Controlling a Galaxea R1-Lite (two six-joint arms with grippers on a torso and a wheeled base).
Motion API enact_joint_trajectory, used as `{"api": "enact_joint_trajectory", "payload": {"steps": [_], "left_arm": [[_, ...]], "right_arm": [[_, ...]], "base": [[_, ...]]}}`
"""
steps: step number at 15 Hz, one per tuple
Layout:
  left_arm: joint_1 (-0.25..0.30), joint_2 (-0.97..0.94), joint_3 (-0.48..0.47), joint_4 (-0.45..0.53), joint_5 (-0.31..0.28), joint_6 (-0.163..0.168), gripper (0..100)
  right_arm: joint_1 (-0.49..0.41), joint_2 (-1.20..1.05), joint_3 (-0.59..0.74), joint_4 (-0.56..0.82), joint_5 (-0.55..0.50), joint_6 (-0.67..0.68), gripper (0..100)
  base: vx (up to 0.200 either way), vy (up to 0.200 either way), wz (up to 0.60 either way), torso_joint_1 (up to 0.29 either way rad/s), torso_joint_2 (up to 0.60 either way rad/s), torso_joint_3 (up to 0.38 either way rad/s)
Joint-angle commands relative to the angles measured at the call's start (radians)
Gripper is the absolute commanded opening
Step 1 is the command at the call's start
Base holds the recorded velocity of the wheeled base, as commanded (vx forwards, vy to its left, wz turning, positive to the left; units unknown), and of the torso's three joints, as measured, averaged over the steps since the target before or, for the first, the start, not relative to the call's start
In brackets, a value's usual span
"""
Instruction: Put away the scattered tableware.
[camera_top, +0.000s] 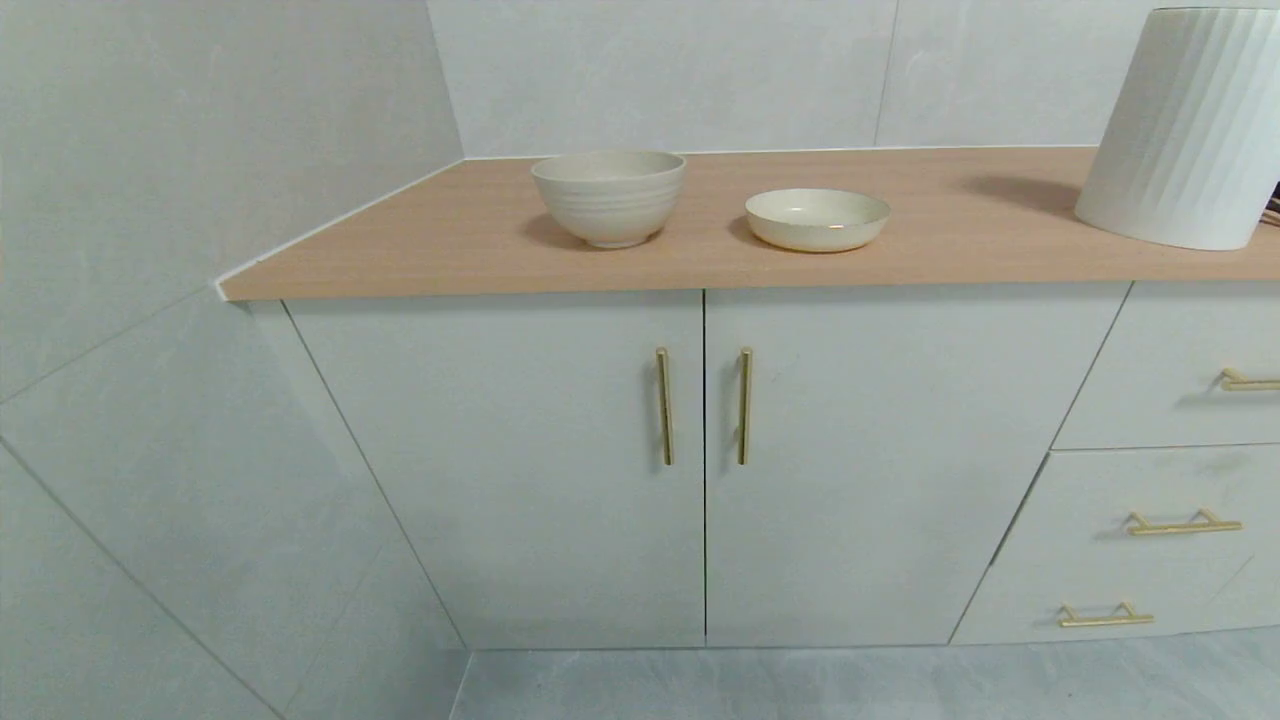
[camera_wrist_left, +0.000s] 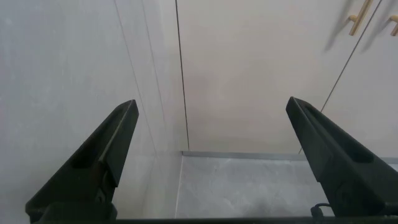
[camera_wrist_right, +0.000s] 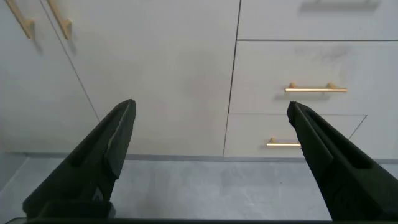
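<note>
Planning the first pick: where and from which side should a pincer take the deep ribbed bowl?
The deep bowl stands upright, mouth open, with a rounded wall and no handle. Probably pinch its near rim from above, one finger inside, one outside.

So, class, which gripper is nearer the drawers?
Right. The right gripper hangs in front of the drawers; the left gripper hangs before the left cabinet door, near the wall.

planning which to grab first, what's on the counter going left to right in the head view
deep bowl → shallow dish → white ribbed container
</note>
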Motion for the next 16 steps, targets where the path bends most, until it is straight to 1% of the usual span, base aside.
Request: {"api": "enact_joint_trajectory", "payload": {"steps": [1, 2, 3, 4, 5, 6, 7, 8, 9, 11, 12, 13, 14, 15, 16], "left_arm": [[0.000, 0.000, 0.000, 0.000, 0.000, 0.000, 100], [0.000, 0.000, 0.000, 0.000, 0.000, 0.000, 100], [0.000, 0.000, 0.000, 0.000, 0.000, 0.000, 100], [0.000, 0.000, 0.000, 0.000, 0.000, 0.000, 100], [0.000, 0.000, 0.000, 0.000, 0.000, 0.000, 100], [0.000, 0.000, 0.000, 0.000, 0.000, 0.000, 100], [0.000, 0.000, 0.000, 0.000, 0.000, 0.000, 100], [0.000, 0.000, 0.000, 0.000, 0.000, 0.000, 100], [0.000, 0.000, 0.000, 0.000, 0.000, 0.000, 100], [0.000, 0.000, 0.000, 0.000, 0.000, 0.000, 100], [0.000, 0.000, 0.000, 0.000, 0.000, 0.000, 100], [0.000, 0.000, 0.000, 0.000, 0.000, 0.000, 100], [0.000, 0.000, 0.000, 0.000, 0.000, 0.000, 100], [0.000, 0.000, 0.000, 0.000, 0.000, 0.000, 100], [0.000, 0.000, 0.000, 0.000, 0.000, 0.000, 100]], "right_arm": [[0.018, 0.060, -0.193, -0.013, 0.078, 0.048, 100], [0.039, 0.171, -0.300, 0.039, 0.181, 0.060, 100], [0.041, 0.292, -0.331, 0.056, 0.273, 0.060, 100], [0.042, 0.439, -0.334, 0.052, 0.353, 0.060, 100], [0.055, 0.563, -0.337, 0.038, 0.394, 0.058, 100], [0.105, 0.700, -0.358, -0.007, 0.409, 0.058, 100], [0.150, 0.763, -0.370, -0.039, 0.408, 0.060, 100], [0.249, 0.879, -0.403, -0.122, 0.402, 0.066, 100], [0.320, 0.999, -0.433, -0.192, 0.390, 0.066, 100], [0.420, 1.171, -0.509, -0.255, 0.383, 0.089, 100], [0.446, 1.252, -0.561, -0.263, 0.388, 0.114, 100], [0.452, 1.269, -0.573, -0.263, 0.390, 0.117, 100], [0.476, 1.372, -0.647, -0.272, 0.393, 0.124, 100], [0.479, 1.482, -0.723, -0.312, 0.393, 0.126, 100], [0.481, 1.542, -0.760, -0.355, 0.394, 0.126, 100]], "base": [[0.000, 0.000, 0.00, 0.000, 0.00, 0.000], [0.000, 0.000, 0.00, 0.000, 0.00, 0.000], [0.000, 0.000, 0.00, 0.000, 0.00, 0.000], [0.000, 0.000, 0.00, 0.000, 0.00, 0.000], [0.000, 0.000, 0.00, 0.000, 0.00, 0.000], [0.000, 0.000, 0.00, 0.000, 0.00, 0.000], [0.000, 0.000, 0.00, 0.000, 0.00, 0.000], [0.000, 0.000, 0.00, 0.000, 0.00, 0.000], [0.000, 0.000, 0.00, 0.000, 0.00, 0.000], [0.000, 0.000, 0.00, 0.000, 0.00, 0.000], [0.000, 0.000, 0.00, 0.000, 0.00, 0.000], [0.000, 0.000, 0.00, 0.000, 0.00, 0.000], [0.000, 0.000, 0.00, 0.000, 0.00, 0.000], [0.000, 0.000, 0.00, 0.000, 0.00, 0.000], [0.000, 0.000, 0.00, 0.000, 0.00, 0.000]]}}
